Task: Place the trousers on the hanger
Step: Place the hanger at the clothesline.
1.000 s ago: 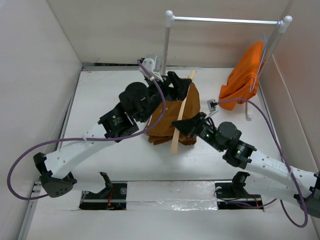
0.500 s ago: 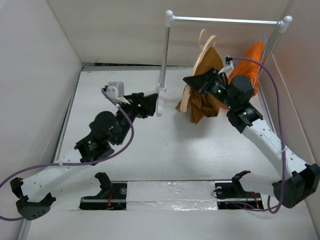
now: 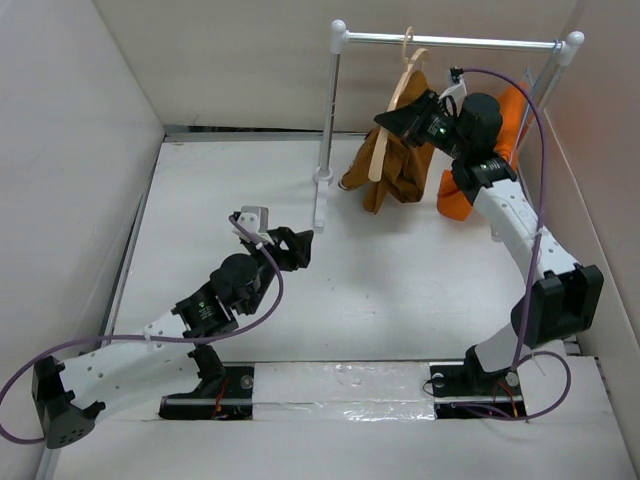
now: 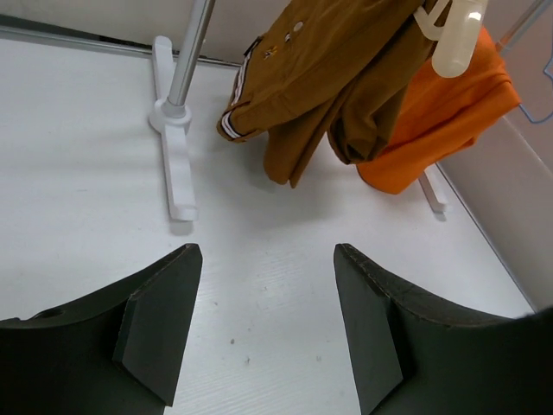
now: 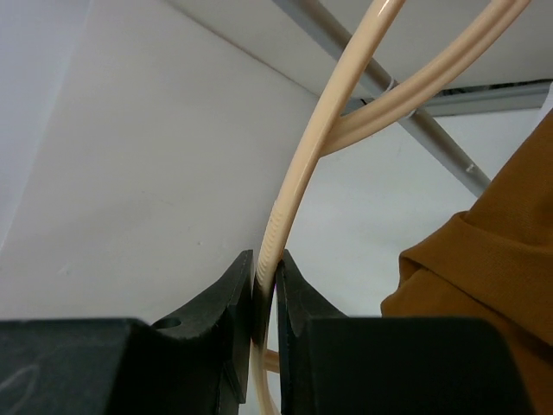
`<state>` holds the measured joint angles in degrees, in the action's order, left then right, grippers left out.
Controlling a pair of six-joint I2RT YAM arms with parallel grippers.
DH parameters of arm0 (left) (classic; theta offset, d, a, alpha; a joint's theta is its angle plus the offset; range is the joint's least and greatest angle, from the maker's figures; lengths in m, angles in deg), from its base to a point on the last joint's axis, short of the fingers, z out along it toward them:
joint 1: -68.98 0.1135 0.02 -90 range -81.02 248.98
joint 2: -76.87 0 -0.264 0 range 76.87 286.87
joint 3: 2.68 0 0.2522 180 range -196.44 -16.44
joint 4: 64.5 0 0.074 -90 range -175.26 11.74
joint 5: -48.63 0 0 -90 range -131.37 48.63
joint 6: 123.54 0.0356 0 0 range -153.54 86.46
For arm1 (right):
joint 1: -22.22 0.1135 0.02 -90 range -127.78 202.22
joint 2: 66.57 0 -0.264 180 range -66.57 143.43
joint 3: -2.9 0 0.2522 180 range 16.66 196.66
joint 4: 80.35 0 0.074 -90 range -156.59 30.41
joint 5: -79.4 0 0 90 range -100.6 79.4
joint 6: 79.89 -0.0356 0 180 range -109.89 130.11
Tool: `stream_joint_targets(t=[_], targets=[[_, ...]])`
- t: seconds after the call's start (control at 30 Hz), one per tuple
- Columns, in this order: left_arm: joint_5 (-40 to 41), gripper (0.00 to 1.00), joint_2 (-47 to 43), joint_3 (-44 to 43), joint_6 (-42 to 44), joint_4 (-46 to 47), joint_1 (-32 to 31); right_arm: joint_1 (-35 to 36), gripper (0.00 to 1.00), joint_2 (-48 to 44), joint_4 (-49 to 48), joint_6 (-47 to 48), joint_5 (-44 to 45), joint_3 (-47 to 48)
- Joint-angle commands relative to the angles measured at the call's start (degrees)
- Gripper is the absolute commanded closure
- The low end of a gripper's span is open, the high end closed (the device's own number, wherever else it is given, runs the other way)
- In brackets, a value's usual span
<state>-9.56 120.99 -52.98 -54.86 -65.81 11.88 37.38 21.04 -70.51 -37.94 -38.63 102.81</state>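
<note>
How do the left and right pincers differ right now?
The left pincer is open and empty; the right pincer is shut on the hanger. The left one sits well above the table; the right one is raised up by the rail, with the trousers draped on the hanger it holds. Both are black and two-fingered.

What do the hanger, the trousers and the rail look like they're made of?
Hanger: pale beige, smooth, matte; no grain shows, so painted wood or plastic, with a ridged grip patch.
Trousers: soft matte cloth, draping in folds, ribbed striped waistband.
Rail: shiny grey tube, likely metal, with white caps.
</note>
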Motion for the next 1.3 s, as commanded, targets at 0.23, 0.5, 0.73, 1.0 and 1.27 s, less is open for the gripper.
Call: stream_joint_targets(t=[0.23, 0.5, 0.73, 1.0, 1.27], targets=[[3.09, 0.41, 0.62, 7.52, 5.15, 11.19, 0.15, -3.38, 1.00, 3.61, -13.48, 2.61, -8.44, 11.76], [2.38, 0.42, 0.01, 7.97, 4.18, 9.87, 0.15, -4.52, 1.00, 3.35, -14.80, 2.61, -8.88, 12.20], [3.51, 0.41, -2.63, 9.81, 4.01, 10.40, 0.15, -6.11, 1.00, 5.37, -18.05, 1.03, -9.59, 6.58], [4.31, 0.41, -0.88, 9.55, 3.92, 10.23, 0.15, -7.15, 0.88, 3.62, -20.07, 2.08, -11.34, -0.19], [6.42, 0.40, 0.00, 9.20, 2.43, 9.61, 0.15, -7.77, 0.08, -5.06, -7.79, 13.85, -4.25, -1.51]])
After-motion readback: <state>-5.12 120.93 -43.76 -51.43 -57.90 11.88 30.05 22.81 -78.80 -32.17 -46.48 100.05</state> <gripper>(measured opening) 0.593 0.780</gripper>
